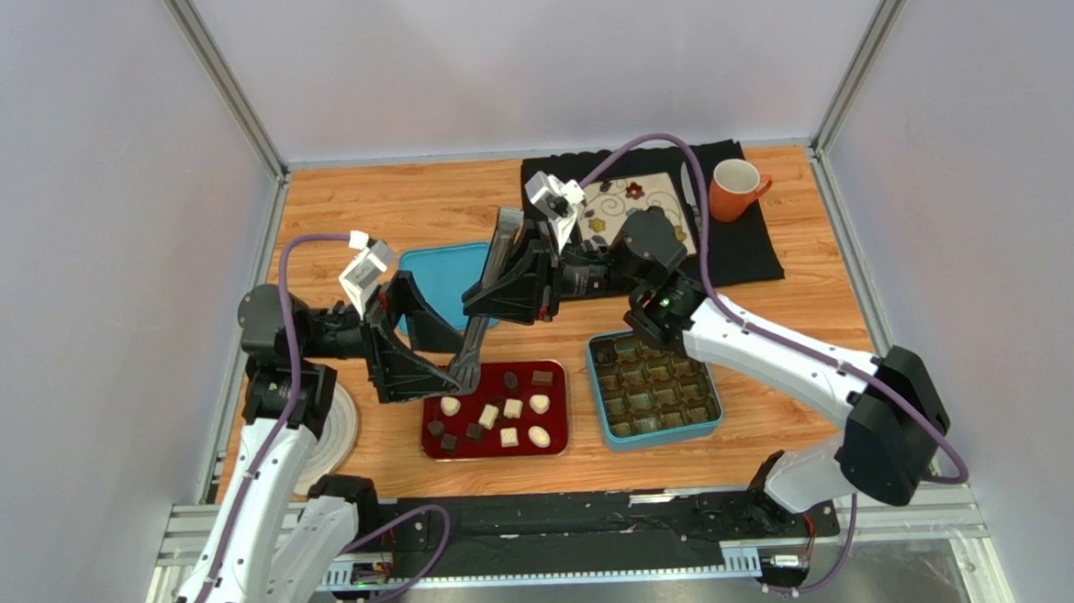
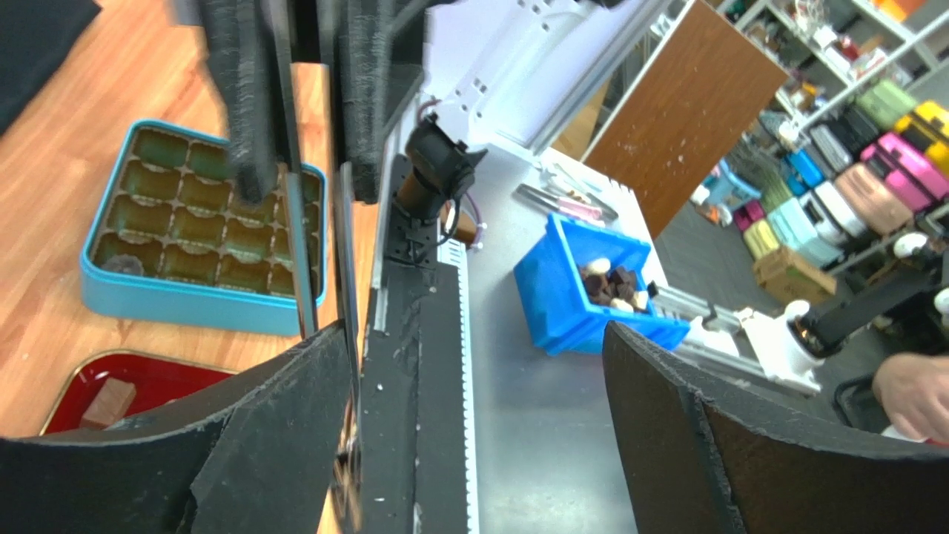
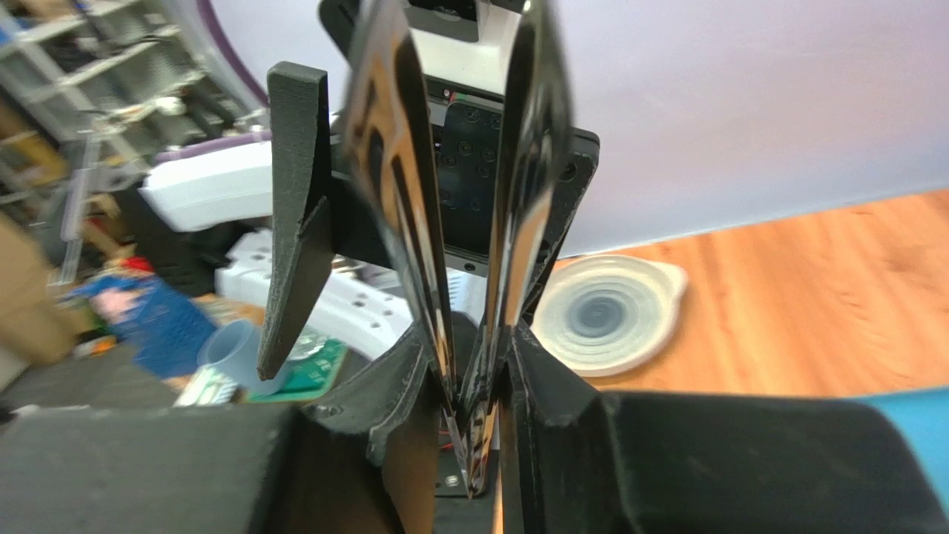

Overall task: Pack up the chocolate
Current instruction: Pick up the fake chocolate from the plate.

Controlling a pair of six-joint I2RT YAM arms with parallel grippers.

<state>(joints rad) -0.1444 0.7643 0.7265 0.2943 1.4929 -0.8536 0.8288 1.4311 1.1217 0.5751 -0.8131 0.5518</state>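
The chocolate (image 1: 496,413), several dark and cream pieces, lies on a red tray (image 1: 433,448); one brown piece (image 2: 109,401) shows in the left wrist view. To the tray's right stands a blue tin (image 1: 656,433) with brown compartments, also in the left wrist view (image 2: 189,306). Above the tray, shiny silver tongs (image 1: 482,335) point down at it. My right gripper (image 1: 504,297) (image 3: 473,356) is shut on the tongs (image 3: 384,167), pressing both blades. My left gripper (image 1: 432,349) (image 2: 473,334) stands wide open beside the tongs (image 2: 292,245), holding nothing.
A blue lid (image 1: 442,268) lies behind the arms. At the back right, a flower-patterned square plate (image 1: 641,202) and an orange mug (image 1: 736,188) sit on a black cloth. A white round disc (image 1: 339,436) lies at the left. A blue bin (image 2: 579,300) sits beyond the table.
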